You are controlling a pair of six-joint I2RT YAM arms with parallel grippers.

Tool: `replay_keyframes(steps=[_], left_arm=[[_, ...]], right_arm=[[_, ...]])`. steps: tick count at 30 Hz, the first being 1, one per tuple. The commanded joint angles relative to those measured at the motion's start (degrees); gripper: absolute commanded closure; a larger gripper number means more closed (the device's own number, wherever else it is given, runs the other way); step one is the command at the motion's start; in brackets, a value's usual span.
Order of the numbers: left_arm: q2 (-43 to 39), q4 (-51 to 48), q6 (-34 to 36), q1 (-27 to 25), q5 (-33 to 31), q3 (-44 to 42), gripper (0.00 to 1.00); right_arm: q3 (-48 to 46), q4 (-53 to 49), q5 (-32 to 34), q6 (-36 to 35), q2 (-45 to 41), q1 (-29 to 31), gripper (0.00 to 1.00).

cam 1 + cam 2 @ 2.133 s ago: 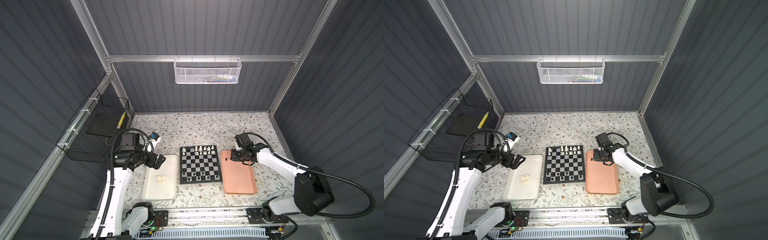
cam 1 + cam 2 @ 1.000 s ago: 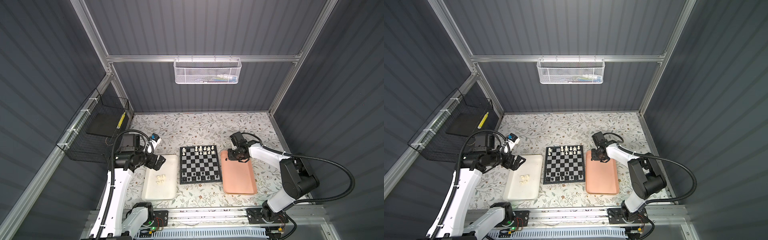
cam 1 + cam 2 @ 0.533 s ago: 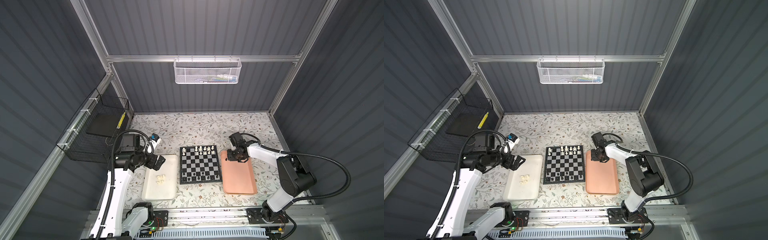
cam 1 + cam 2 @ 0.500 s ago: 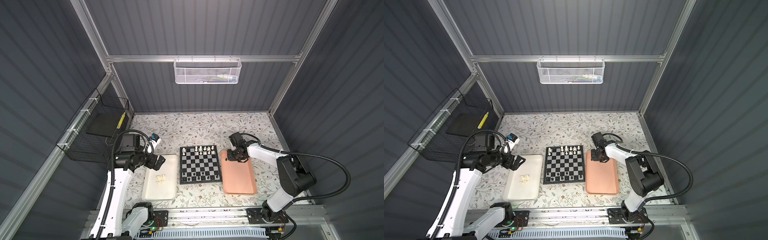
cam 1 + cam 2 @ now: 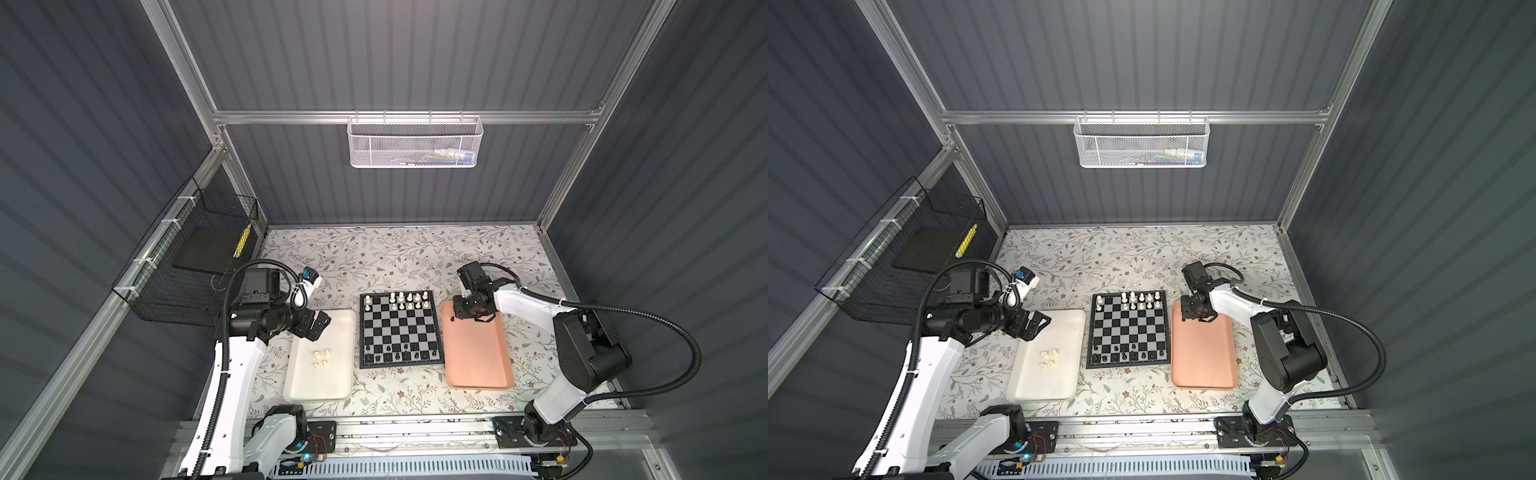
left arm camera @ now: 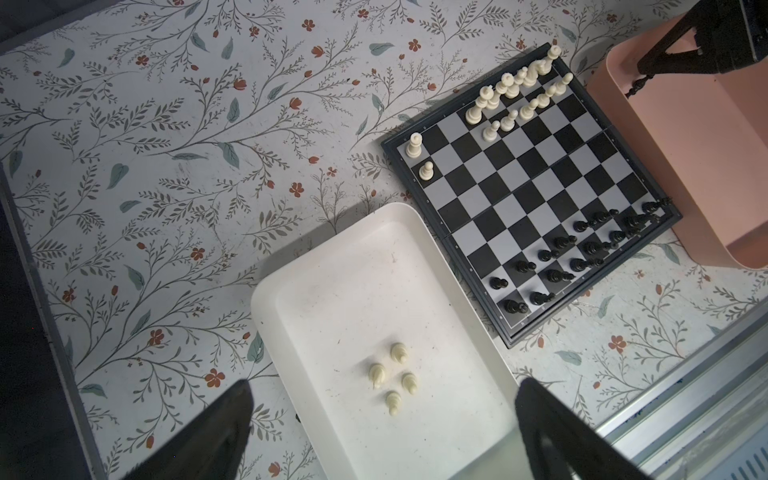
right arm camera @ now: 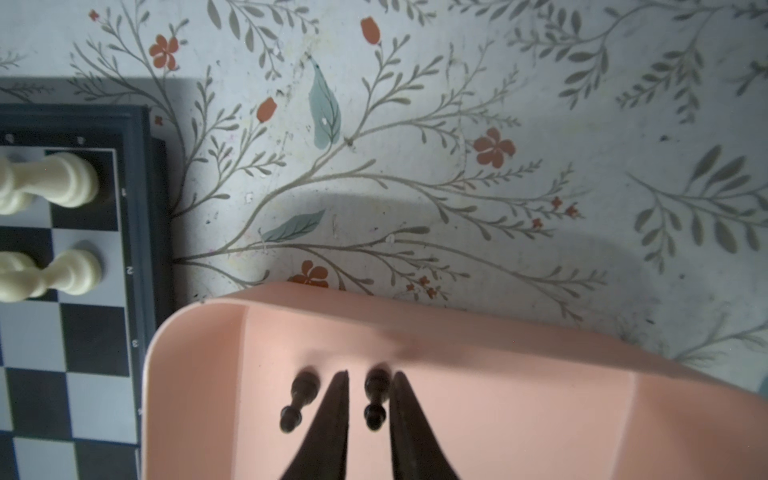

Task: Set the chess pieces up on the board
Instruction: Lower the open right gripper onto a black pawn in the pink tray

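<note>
The board (image 7: 95, 332) lies beside the right end effector (image 7: 370, 374), just past the pink tray (image 7: 519, 374) rim. This end effector is narrow, with one finger on each side of a standing black pawn (image 7: 376, 386). I cannot tell if it squeezes yet. The left end effector (image 6: 384, 381), wide open, is far away.

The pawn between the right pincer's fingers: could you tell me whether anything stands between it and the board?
Yes: a second black pawn stands just outside the pincer, on the board's side, and the pink tray's wall lies beyond it.
</note>
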Motion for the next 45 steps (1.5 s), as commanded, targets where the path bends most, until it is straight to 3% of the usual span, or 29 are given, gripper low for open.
replay_keyframes(steps=[1, 45], left_arm=[[0.1, -0.9, 1.0, -0.2, 0.0, 0.7, 0.00], [-0.7, -1.0, 0.6, -0.2, 0.3, -0.3, 0.00]], right_arm=[[1.1, -1.0, 0.1, -0.4, 1.4, -0.2, 0.78], [-0.1, -0.3, 0.3, -0.5, 2.7, -0.1, 0.80]])
